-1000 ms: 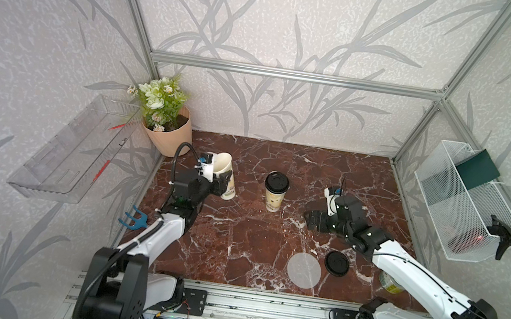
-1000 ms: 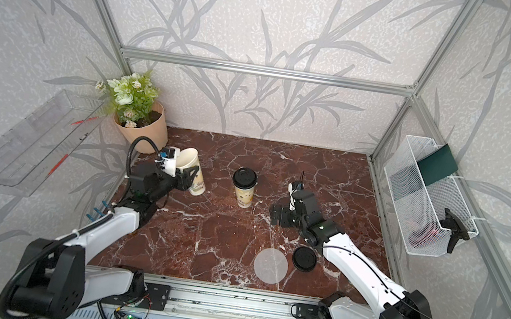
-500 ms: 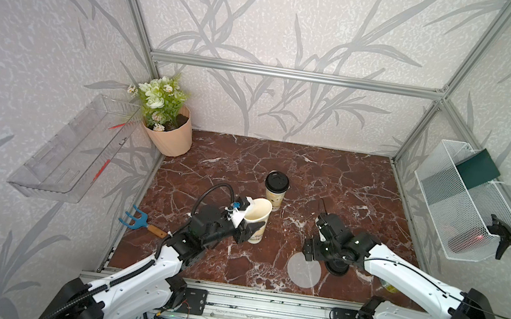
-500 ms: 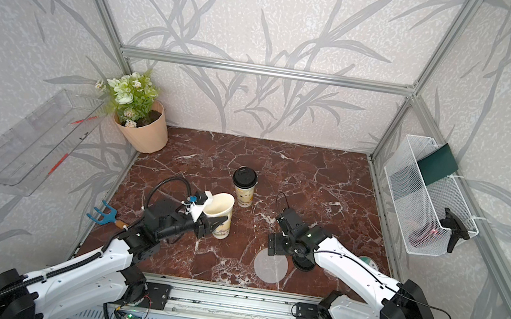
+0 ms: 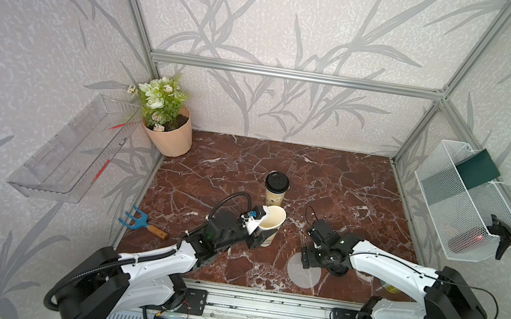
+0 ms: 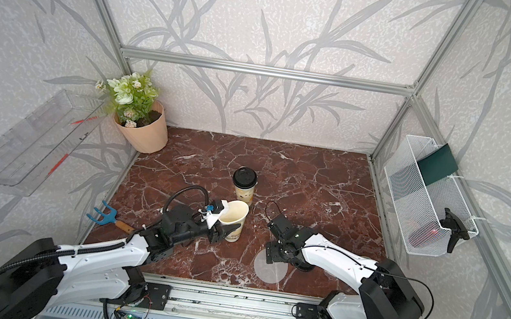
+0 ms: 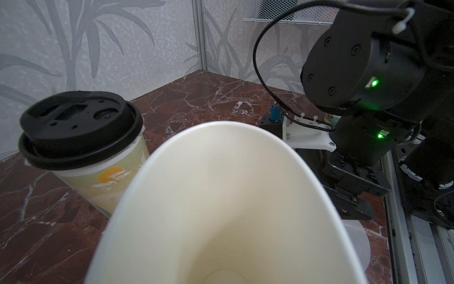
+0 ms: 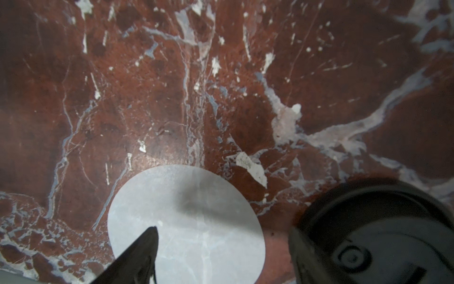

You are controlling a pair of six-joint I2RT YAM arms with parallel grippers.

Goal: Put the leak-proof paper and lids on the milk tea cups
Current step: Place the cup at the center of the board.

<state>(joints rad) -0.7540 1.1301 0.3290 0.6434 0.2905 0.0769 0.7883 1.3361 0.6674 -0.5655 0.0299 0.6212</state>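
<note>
An open cream milk tea cup [image 5: 272, 220] [image 7: 221, 196] is in the middle of the marble table [image 5: 345, 186]. My left gripper [image 5: 261, 239] [image 6: 227, 231] is shut on its side; the cup hides the jaws in the left wrist view. Just behind it stands a second milk tea cup [image 5: 275, 190] [image 7: 103, 177] wearing a black lid. One round greyish leak-proof paper [image 5: 304, 273] [image 6: 269, 270] [image 8: 196, 233] lies flat near the front edge. My right gripper [image 5: 311, 259] [image 8: 221, 260] hangs open low over its far edge, one fingertip [image 8: 142, 253] above the paper.
A loose black lid [image 5: 338, 268] [image 8: 380, 233] lies beside the paper, under my right wrist. A peach flower pot [image 5: 170, 136] fills the back left corner. A blue hand rake [image 5: 140, 220] lies at the left edge. A clear shelf [image 5: 71, 155] and wire basket [image 5: 465, 203] hang on the side walls.
My left arm carried the open cup from the back left near the pot to the middle front. My right gripper came forward and down over the paper, its jaws narrowing a little.
</note>
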